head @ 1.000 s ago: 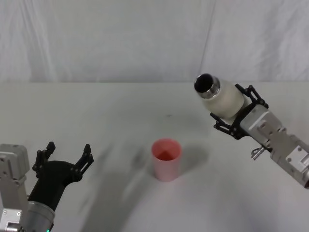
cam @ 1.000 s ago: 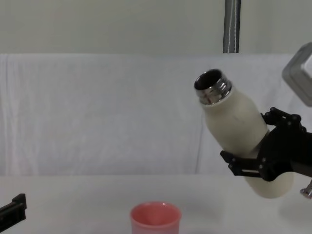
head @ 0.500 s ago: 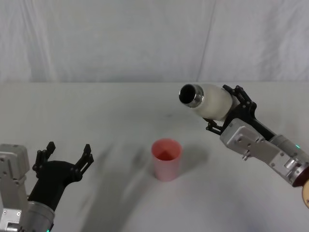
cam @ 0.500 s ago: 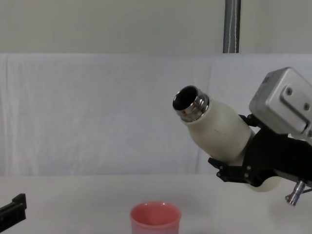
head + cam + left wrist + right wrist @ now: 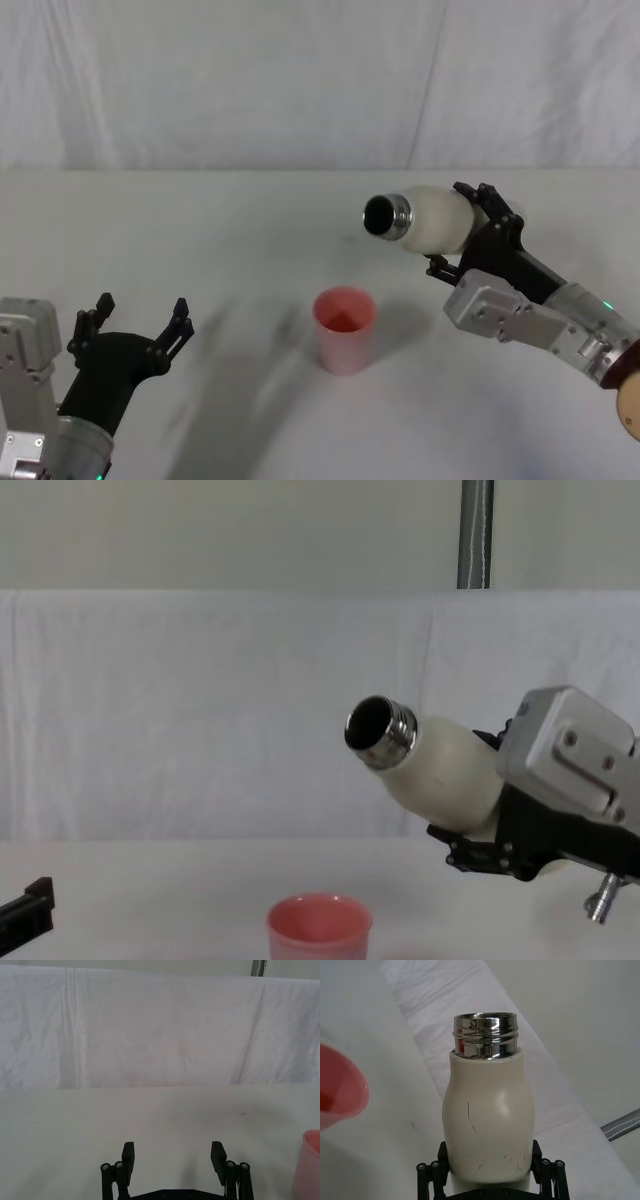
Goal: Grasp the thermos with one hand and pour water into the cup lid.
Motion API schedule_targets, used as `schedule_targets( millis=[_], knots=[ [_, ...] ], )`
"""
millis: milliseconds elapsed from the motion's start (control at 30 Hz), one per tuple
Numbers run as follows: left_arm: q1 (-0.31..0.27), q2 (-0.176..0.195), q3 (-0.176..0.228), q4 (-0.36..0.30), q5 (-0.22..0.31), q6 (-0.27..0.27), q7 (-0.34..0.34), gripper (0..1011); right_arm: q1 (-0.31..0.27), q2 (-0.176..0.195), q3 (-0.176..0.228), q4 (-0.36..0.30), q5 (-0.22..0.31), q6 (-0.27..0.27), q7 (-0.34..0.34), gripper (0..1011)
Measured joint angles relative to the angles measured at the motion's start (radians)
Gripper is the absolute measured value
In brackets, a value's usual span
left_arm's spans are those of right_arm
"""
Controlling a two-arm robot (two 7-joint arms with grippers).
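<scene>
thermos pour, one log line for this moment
right gripper: shut on thermos, tilted, mouth toward cup lid | water: none visible | left gripper: open, idle, near left

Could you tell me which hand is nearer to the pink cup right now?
Right. The right hand holds the thermos raised just beyond the cup; the left hand sits open, farther off on the cup's other side.

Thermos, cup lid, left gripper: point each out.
thermos (image 5: 440,772), chest view, cream body.
cup lid (image 5: 345,333), head view, pink outer wall.
left gripper (image 5: 173,1158), left wrist view, midway between the fingers.
</scene>
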Motion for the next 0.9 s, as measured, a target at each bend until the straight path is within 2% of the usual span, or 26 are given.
schedule_targets(
  millis=[567, 900],
  knots=[
    [0.0, 0.0, 0.0, 0.0, 0.0, 0.0, 0.0, 1001, 0.018, 0.06, -0.039, 0.031, -0.12, -0.027, -0.046, 959],
    [0.0, 0.0, 0.0, 0.0, 0.0, 0.0, 0.0, 1001, 0.037, 0.068, -0.064, 0.062, -0.161, -0.032, -0.068, 959]
  ],
)
